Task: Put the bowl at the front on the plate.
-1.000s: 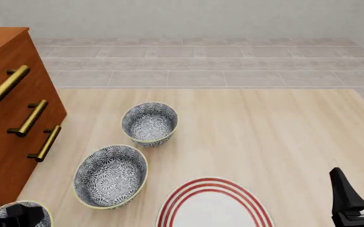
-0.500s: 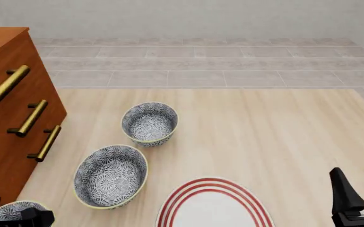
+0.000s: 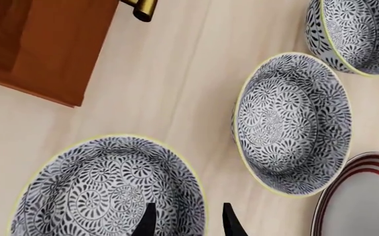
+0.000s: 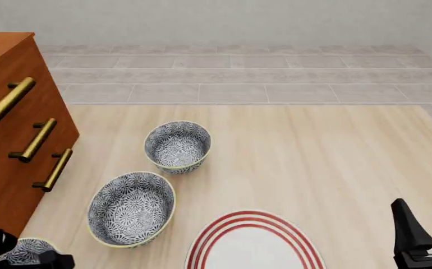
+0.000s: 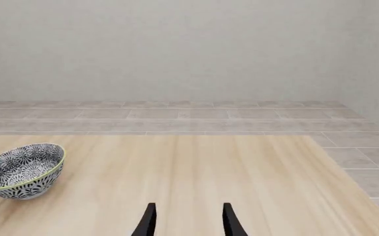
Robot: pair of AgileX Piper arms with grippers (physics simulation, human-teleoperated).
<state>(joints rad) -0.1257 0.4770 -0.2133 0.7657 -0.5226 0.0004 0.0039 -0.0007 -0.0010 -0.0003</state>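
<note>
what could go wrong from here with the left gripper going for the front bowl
1. The left gripper straddles the rim of the front grey-and-white floral bowl; a thin rim pinch could slip or tip the bowl when lifted.
2. The middle floral bowl sits between it and the white red-ringed plate, so a low carry might clip it.
3. The wooden drawer cabinet stands close beside the left arm.

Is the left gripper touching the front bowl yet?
Cannot tell. In the left wrist view the left gripper's fingers straddle the bowl's rim, but no contact or gap shows plainly.
</note>
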